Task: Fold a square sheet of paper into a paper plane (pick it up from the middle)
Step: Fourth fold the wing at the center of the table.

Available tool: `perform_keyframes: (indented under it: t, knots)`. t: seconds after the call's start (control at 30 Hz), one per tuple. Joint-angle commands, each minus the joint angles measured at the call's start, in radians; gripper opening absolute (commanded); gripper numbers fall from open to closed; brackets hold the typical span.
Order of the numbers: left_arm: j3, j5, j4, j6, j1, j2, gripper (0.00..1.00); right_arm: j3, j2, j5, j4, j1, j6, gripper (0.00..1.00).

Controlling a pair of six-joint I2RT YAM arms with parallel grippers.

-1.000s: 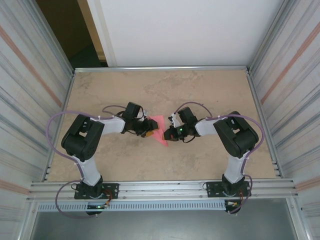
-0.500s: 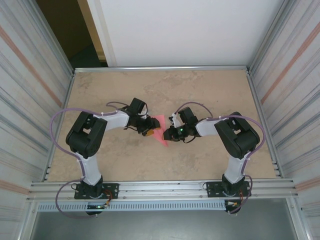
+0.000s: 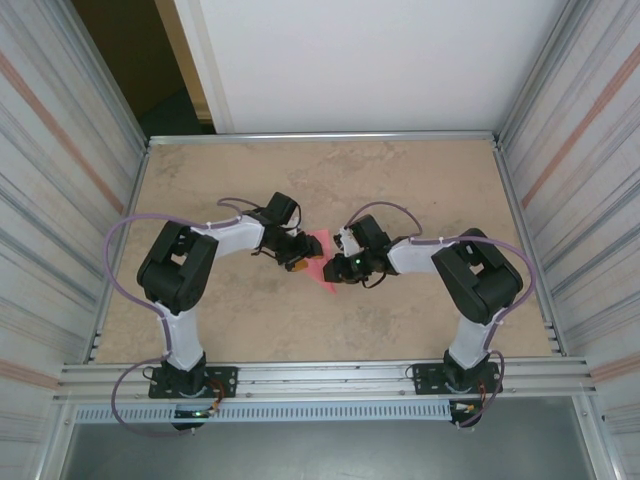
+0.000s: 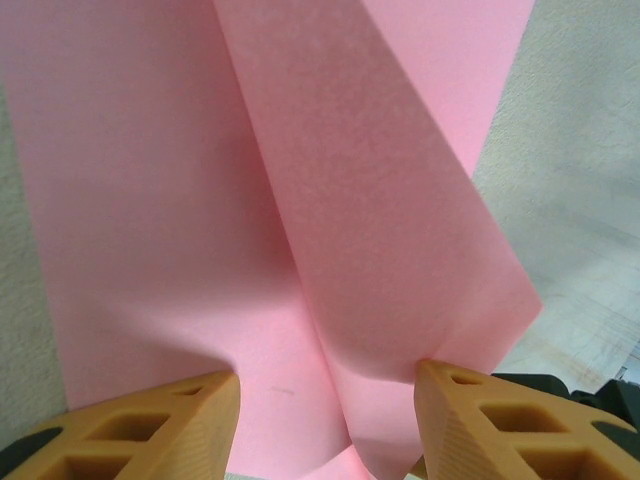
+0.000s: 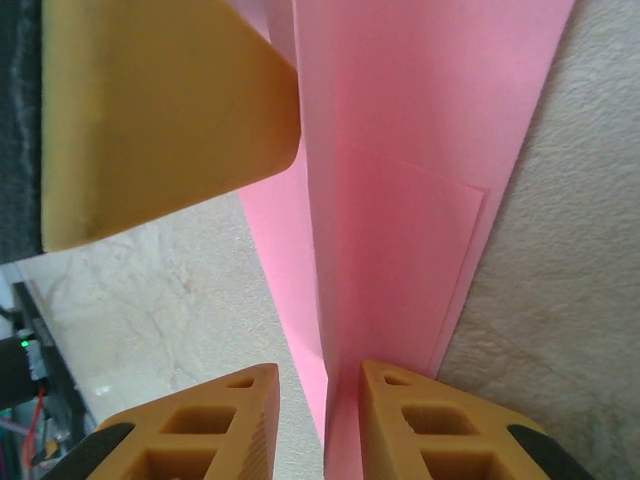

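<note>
The paper [image 3: 319, 248] sits mid-table, already part-folded into a long narrow strip, with my two grippers closing in on it from either end. On the left wrist camera one flap [image 4: 400, 230] curls up from a centre crease and leans sideways over the flat part. I judge it is standing like that so the fold line at its base can be pinched sharp.

The left gripper [image 4: 325, 390] meets the strip end-on with its jaws about half apart. The flap stands in the gap and brushes the inside of one finger [image 4: 500, 420], so nothing is pinched there.

The right gripper [image 5: 320, 380] faces it from the opposite end, jaws only a sliver apart and straddling the upright fold. That gap looks wider than the paper, so I read it as released, not clamped. Bare table [image 3: 420, 180] lies all round.
</note>
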Motion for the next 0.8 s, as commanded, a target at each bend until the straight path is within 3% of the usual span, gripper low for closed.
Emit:
perform_keyframes:
  t: [0.0, 0.5, 0.77]
  knots:
    - [-0.067, -0.134, -0.170, 0.021, -0.009, 0.103, 0.52, 0.028, -0.038, 0.110, -0.062, 0.016, -0.018, 0.27]
    - [-0.069, -0.114, -0.164, 0.018, -0.008, 0.113, 0.53, 0.121, 0.010, 0.275, -0.144, 0.081, -0.042, 0.24]
    - [-0.066, -0.108, -0.163, 0.017, -0.008, 0.117, 0.53, 0.133, 0.041, 0.272, -0.142, 0.094, -0.043, 0.23]
